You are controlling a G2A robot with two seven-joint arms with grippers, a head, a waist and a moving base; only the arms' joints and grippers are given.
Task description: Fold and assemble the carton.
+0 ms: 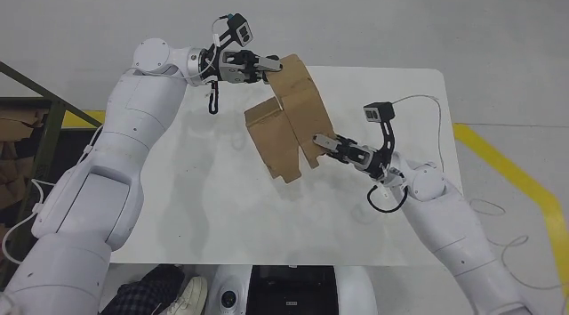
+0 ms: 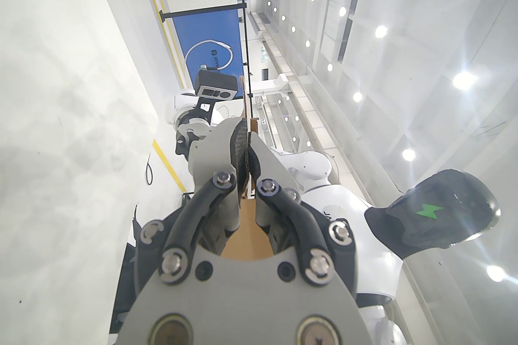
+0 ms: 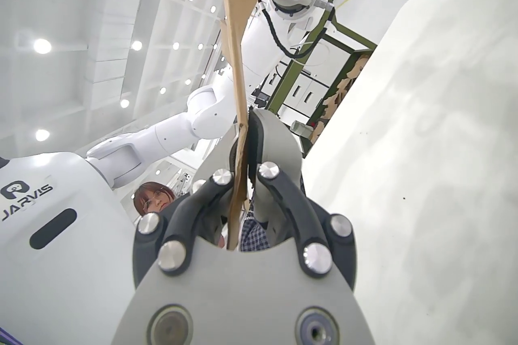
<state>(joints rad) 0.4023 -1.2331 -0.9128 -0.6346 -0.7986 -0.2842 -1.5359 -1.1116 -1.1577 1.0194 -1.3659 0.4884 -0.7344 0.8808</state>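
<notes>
The carton [image 1: 289, 124] is held partly opened in the air above the white table [image 1: 222, 217]. The left gripper [image 1: 269, 65] is clamped on its far upper edge and the right gripper [image 1: 322, 141] on a near flap. Only thin cardboard edges are pinched, so a slip or tear could be caused if the arms are drawn apart or twisted unevenly. A white cable [image 1: 425, 101] and a green frame [image 1: 36, 106] are seen well apart from it; neither seems to be in the way.
</notes>
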